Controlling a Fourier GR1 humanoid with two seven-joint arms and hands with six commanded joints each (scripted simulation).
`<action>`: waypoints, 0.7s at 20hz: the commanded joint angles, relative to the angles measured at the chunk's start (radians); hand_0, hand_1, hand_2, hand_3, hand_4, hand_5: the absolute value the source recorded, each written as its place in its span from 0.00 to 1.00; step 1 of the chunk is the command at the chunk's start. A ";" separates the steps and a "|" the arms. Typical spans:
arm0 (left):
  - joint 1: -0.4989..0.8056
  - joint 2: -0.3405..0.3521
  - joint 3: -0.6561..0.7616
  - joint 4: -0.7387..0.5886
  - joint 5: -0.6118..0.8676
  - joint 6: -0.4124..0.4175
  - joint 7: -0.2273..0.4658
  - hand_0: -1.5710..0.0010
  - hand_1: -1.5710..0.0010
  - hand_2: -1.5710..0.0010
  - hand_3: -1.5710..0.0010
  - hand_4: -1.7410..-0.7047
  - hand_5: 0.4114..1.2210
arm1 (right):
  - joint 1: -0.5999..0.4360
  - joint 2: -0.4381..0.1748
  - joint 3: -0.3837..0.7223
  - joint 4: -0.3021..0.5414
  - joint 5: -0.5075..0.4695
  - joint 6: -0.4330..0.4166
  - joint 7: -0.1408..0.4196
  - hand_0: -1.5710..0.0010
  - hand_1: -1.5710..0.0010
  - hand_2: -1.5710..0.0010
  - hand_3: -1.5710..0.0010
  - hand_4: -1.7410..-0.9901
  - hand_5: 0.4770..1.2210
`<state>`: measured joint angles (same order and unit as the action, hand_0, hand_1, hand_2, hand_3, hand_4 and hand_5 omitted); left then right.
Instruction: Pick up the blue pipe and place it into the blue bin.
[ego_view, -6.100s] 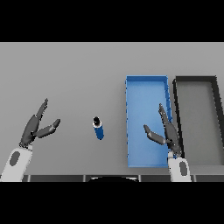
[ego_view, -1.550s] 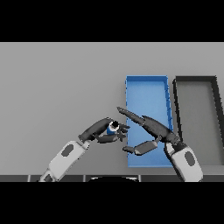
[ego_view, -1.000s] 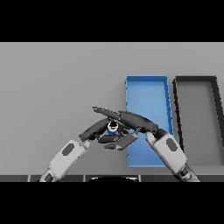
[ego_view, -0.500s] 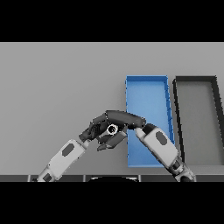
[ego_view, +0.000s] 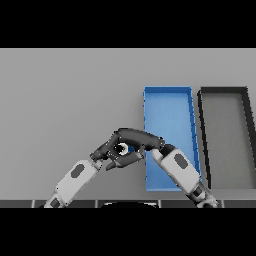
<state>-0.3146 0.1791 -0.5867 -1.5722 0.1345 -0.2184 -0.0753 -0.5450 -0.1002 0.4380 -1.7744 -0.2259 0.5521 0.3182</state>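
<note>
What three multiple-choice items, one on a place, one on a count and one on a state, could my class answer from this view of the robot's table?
1. Where is the blue pipe?
A. Inside the blue bin
B. Between both hands, left of the blue bin
C. Inside the dark bin

2. How many bins stand on the table?
A. One
B. Two
C. Three

3. What state is the blue bin in?
A. Holding the pipe
B. Tipped on its side
C. Upright with nothing seen in it

Answers:
1. B: the left hand and right hand close round the pipe, just left of the bin's wall.
2. B: the blue bin and the dark bin stand side by side.
3. C: its visible blue floor is bare, though the right arm covers one corner.
</note>
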 joint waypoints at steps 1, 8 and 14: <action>-0.009 0.006 0.003 0.001 0.001 0.001 0.015 0.04 0.09 0.04 0.68 0.01 1.00 | 0.010 -0.004 -0.011 -0.005 -0.009 0.000 -0.018 0.04 0.04 0.04 0.05 0.36 0.88; -0.021 0.043 -0.011 0.015 -0.024 -0.078 -0.005 0.60 0.67 0.67 0.86 0.54 0.99 | 0.027 0.002 0.002 -0.027 -0.032 -0.011 0.031 0.01 0.01 0.01 0.01 0.35 0.98; -0.022 0.056 0.008 0.019 -0.084 -0.072 -0.006 0.90 0.91 0.91 0.96 0.83 0.53 | 0.028 0.035 -0.008 -0.042 -0.054 -0.009 0.052 0.00 0.00 0.00 0.00 0.34 0.99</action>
<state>-0.3364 0.2348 -0.5789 -1.5528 0.0507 -0.2910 -0.0822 -0.5178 -0.0651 0.4300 -1.8166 -0.2813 0.5441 0.3685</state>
